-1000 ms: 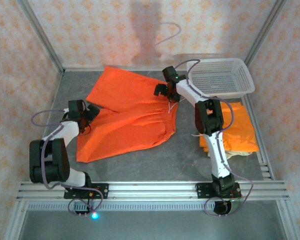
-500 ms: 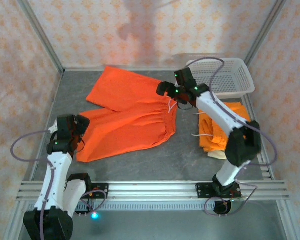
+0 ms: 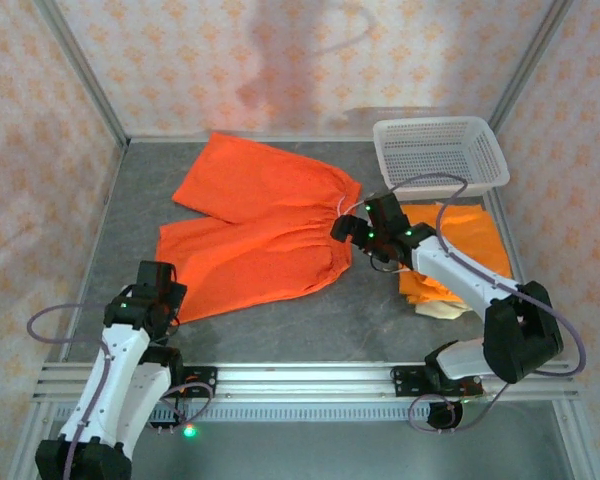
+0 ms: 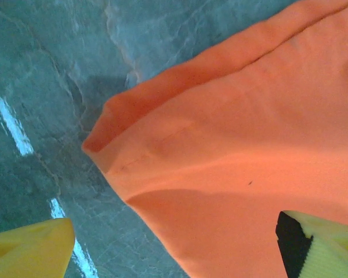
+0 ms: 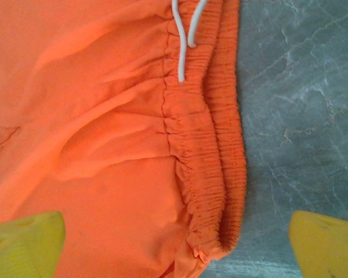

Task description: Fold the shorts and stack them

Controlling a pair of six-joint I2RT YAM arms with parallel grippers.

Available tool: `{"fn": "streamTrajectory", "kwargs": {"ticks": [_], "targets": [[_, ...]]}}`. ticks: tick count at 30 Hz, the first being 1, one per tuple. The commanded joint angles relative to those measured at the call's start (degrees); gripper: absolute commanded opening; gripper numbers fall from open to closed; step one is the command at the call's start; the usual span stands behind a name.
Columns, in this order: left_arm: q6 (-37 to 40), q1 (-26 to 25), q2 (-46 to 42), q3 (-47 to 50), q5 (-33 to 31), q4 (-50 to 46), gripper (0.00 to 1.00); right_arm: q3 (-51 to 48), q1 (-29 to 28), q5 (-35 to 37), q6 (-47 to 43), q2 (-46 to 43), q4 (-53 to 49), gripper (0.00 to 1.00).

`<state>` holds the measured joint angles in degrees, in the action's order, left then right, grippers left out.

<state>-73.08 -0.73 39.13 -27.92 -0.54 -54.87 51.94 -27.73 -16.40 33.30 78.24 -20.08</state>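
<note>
We see the white mesh basket (image 3: 440, 155) at the far right corner of the table (image 3: 360, 315), its mesh floor open to view from wall to wall. One pair of orange shorts (image 3: 260, 235) lies spread flat mid-table. On the basket's near side, folded orange shorts (image 3: 475, 250) rest on top of the beige shorts (image 3: 442, 311), whose edge peeks out below. The left gripper (image 4: 174, 255), fingers apart, hangs above a leg-hem corner (image 4: 104, 139) of the spread pair. The right gripper (image 5: 174, 249), also spread wide, hangs over their elastic waistband (image 5: 220, 162), near the white drawstring (image 5: 182, 40).
</note>
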Motion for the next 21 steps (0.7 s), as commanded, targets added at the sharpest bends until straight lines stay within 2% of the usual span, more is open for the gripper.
{"fn": "streamTrajectory", "kwargs": {"ticks": [1, 6, 11, 21], "targets": [[-5.89, -3.16, 2.25, 2.08, -2.71, 0.28, 0.83, -1.10, -0.40, 1.18, 1.33, -1.99, 2.51, 0.98], [-7.73, -5.02, 4.43, 4.93, -3.41, 3.74, 0.69, -1.14, -0.40, 2.30, 1.02, -2.40, 1.73, 0.98], [-7.77, -5.02, 8.25, 7.96, -3.04, 10.88, 0.61, -1.14, -0.40, 2.65, 0.94, -2.05, 1.31, 0.98], [-2.51, -5.04, 18.06, 3.97, -5.06, 16.72, 0.55, -2.11, -0.42, 2.61, 0.90, -2.08, 0.99, 0.98]]}}
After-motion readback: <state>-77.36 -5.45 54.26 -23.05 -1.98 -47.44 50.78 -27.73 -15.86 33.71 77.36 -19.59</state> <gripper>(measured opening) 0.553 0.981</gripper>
